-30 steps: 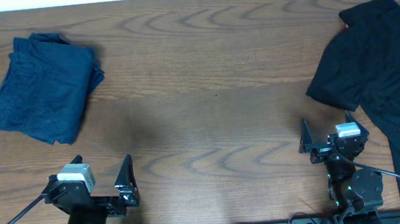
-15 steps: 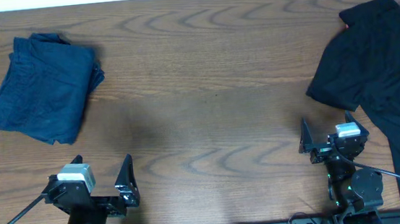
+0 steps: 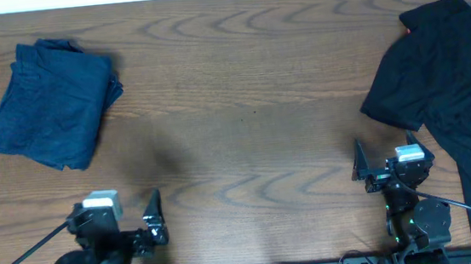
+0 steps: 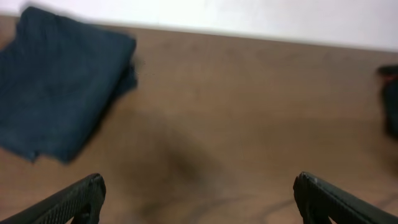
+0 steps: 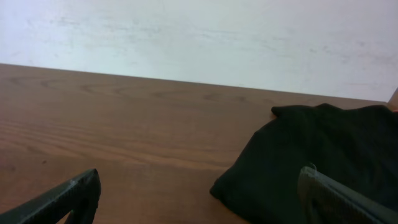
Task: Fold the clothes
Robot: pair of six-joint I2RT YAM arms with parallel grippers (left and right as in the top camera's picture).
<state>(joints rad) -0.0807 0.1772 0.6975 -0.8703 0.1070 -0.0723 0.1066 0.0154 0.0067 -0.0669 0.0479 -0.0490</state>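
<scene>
We saw a folded navy garment (image 3: 52, 104), soft and creased along its seams, lying as a rough rectangle at the far left of the dark, wood-grained desk (image 3: 240, 89). A limp, rumpled black shirt (image 3: 457, 78) sprawled at the far right. Our left tool (image 4: 198, 198) and right tool (image 3: 384, 149) sat at the near edge, black fingers spread wide, gripping nothing and clear of both cloths.

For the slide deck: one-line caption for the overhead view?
Left claw and right claw open, empty; folded navy garment far left, black garment spread far right.
</scene>
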